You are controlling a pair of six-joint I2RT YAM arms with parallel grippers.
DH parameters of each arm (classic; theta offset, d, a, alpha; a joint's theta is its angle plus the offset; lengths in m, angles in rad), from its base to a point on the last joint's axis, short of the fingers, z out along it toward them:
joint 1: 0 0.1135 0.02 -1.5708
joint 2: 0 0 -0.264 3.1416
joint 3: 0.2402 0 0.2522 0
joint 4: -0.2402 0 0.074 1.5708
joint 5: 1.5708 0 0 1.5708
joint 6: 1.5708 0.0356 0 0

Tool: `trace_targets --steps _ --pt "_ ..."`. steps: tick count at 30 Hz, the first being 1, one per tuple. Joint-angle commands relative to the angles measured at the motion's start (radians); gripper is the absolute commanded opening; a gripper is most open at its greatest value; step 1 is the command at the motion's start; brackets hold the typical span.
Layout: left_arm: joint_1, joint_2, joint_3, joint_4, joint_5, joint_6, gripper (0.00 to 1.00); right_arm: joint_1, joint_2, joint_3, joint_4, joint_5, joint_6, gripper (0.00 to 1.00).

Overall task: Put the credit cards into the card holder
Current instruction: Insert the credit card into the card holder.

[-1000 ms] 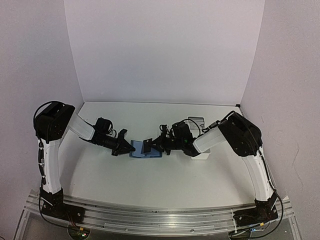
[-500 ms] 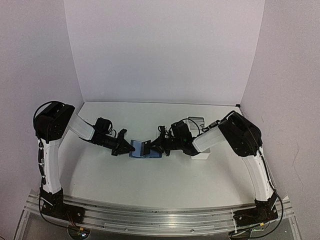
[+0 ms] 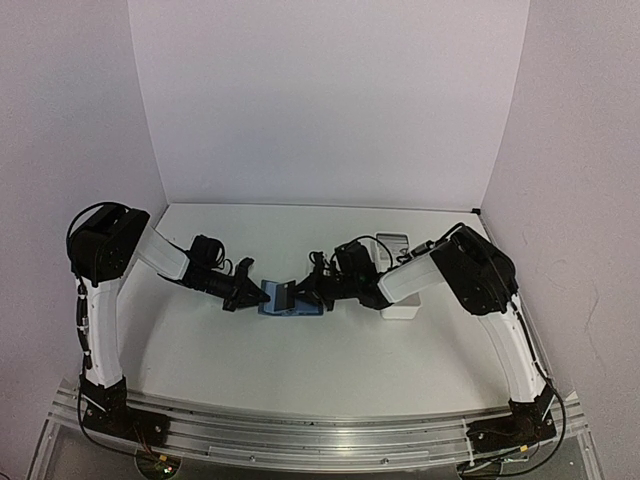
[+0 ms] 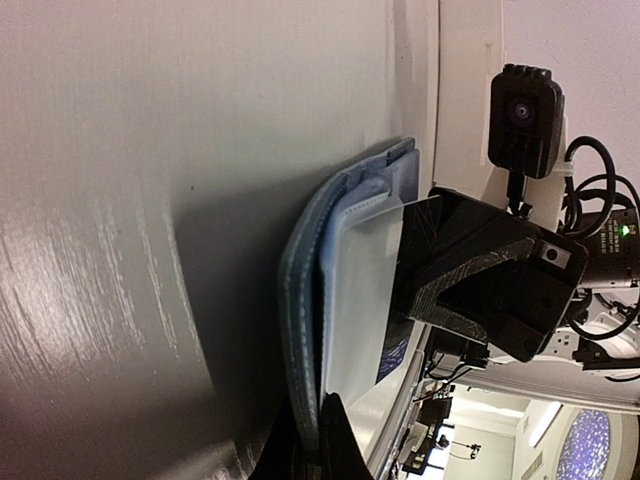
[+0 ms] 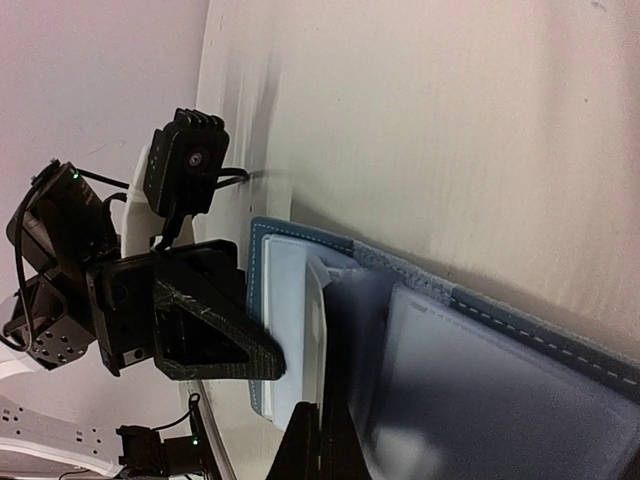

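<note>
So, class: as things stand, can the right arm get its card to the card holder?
Probably yes: the right gripper holds the card at the open card holder, the left gripper grips its opposite edge, and nothing lies between.

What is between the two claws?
The open blue card holder, seen from the top view. The left gripper pinches its edge; the right gripper holds a dark card at it.

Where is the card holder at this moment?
Top view: the card holder lies open on the table, left of centre, between the left gripper pinching its left edge and the right gripper holding a credit card over it.
</note>
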Motion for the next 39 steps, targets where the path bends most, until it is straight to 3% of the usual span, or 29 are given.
trace_targets --steps 1,8,13,17,24,31,39 --pt "0.009 0.058 0.007 -0.033 -0.079 0.023 0.03 0.047 0.04 0.073 -0.095 0.034 -0.026 0.01" --pt "0.008 0.053 0.016 -0.047 -0.072 0.032 0.09 0.065 0.006 0.096 -0.258 0.13 -0.078 0.11" --pt "0.009 0.043 0.025 -0.061 -0.081 0.046 0.17 0.074 -0.015 0.185 -0.432 0.198 -0.197 0.35" --pt "0.01 0.035 0.066 -0.119 -0.12 0.1 0.27 0.086 -0.032 0.199 -0.462 0.242 -0.204 0.46" --pt "0.006 0.014 0.071 -0.137 -0.124 0.105 0.3 0.122 -0.009 0.276 -0.482 0.244 -0.176 0.62" --pt "-0.016 0.0 0.035 -0.044 -0.11 0.008 0.29 0.127 0.037 0.351 -0.478 0.226 -0.008 0.64" --pt "-0.029 -0.032 -0.019 0.076 -0.123 -0.092 0.29 0.122 0.024 0.259 -0.379 0.301 0.269 0.65"
